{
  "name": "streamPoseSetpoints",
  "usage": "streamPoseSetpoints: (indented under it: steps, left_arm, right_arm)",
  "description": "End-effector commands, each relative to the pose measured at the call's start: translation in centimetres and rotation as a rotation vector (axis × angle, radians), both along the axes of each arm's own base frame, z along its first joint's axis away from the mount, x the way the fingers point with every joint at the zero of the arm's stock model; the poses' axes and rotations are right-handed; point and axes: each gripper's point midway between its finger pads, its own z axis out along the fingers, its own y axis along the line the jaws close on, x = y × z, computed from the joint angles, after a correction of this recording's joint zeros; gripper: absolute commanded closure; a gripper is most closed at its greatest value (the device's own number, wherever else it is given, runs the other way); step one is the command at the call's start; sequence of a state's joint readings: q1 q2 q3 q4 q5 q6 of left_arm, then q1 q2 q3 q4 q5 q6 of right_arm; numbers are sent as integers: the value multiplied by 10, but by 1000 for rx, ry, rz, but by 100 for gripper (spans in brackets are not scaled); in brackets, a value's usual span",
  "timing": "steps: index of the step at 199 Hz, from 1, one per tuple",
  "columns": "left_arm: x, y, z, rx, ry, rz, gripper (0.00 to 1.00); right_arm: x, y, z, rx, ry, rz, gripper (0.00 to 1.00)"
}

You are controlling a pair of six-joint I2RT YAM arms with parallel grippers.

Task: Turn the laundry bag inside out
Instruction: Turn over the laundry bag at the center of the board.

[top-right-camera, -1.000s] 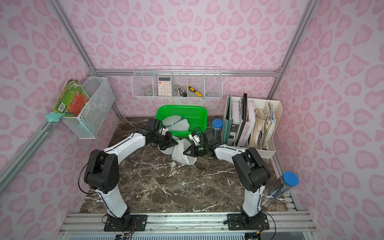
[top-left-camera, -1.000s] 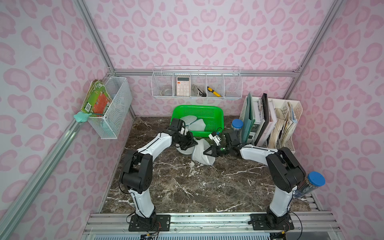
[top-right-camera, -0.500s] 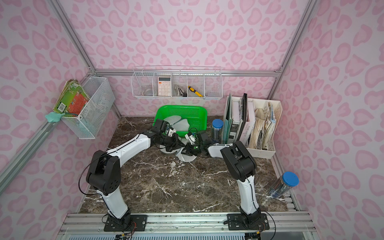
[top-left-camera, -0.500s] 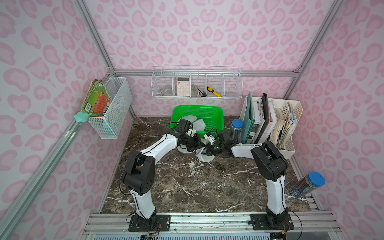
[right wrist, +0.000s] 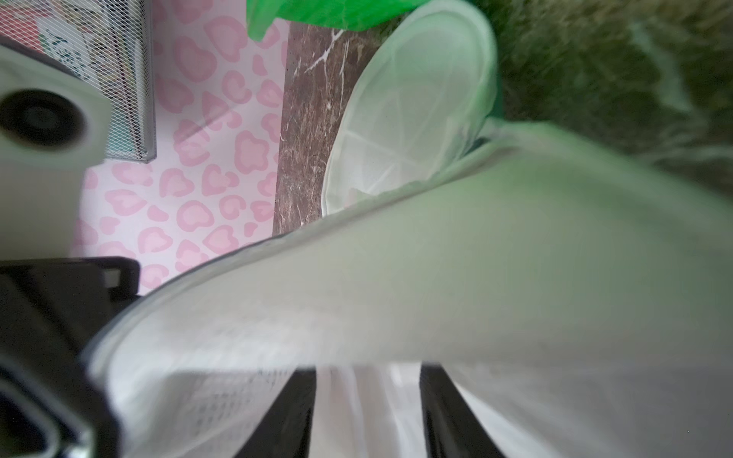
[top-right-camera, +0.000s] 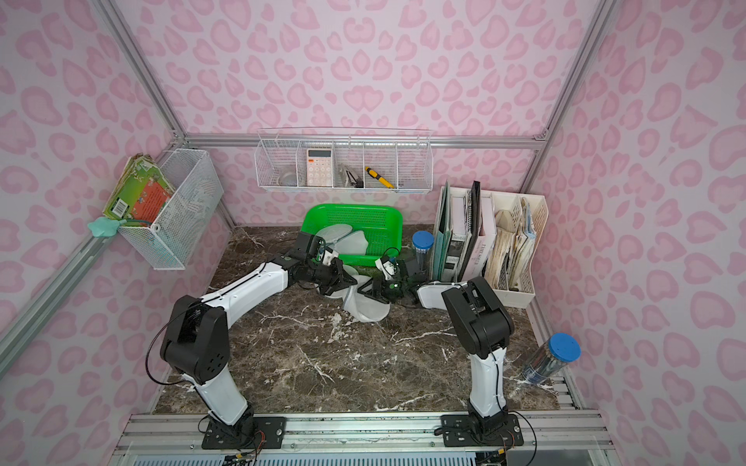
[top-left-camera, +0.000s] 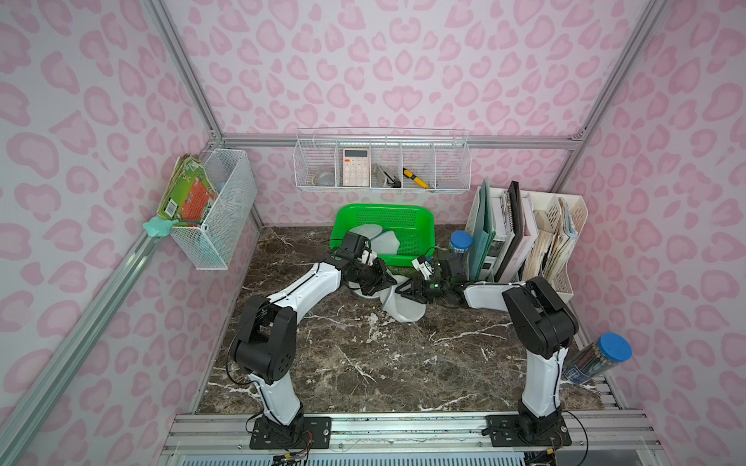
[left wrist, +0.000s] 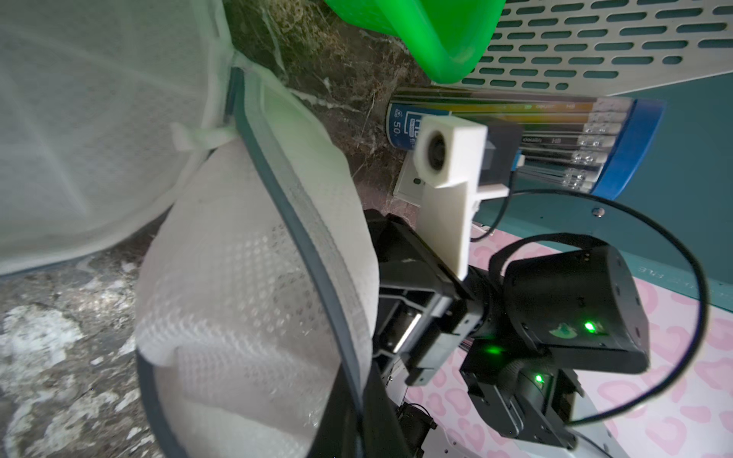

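Marble tabletop: both top views show left gripper clamped on laundry bag; they and right wrist view show right gripper parted.

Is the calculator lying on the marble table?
No, the calculator stands in the white wire shelf on the back wall.

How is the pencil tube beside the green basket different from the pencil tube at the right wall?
The back tube stands upright; the front tube is tilted. The back tube is on the marble table, between the green basket and the file holder; the front tube is at the marble's right edge, near the front rail. Both are clear with blue lids.
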State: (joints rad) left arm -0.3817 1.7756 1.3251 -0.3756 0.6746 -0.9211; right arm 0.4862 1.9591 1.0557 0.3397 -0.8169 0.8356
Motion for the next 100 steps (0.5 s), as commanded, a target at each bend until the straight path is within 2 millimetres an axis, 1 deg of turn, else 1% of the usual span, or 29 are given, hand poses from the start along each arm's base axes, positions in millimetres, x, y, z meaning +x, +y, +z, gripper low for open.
streamPoseSetpoints:
  steps: [1, 25, 42, 54, 64, 82, 94, 100]
  left_arm:
    - [0, 3, -4, 8, 20, 13, 100]
    - [2, 2, -6, 7, 21, 7, 100]
    - [2, 1, -11, 6, 28, -1, 100]
    - [1, 1, -17, 10, 40, -7, 86]
    - [0, 1, -22, 14, 44, -13, 78]
    - [0, 3, -28, 29, 51, -19, 61]
    - [0, 8, -30, 49, 52, -13, 52]
    - [1, 12, -29, 54, 45, -8, 50]
  right_arm:
    - [-4, -9, 1, -29, -23, -3, 50]
    - [-11, -17, -1, -61, -20, 0, 50]
    - [-15, -20, 3, -72, -32, -4, 50]
    - [-15, -23, 6, -87, -45, -12, 48]
    - [-14, -25, 10, -102, -57, -21, 46]
    - [-12, -30, 15, -134, -75, -43, 42]
    - [-11, -30, 19, -157, -92, -50, 38]
    - [-11, -30, 20, -175, -99, -53, 36]
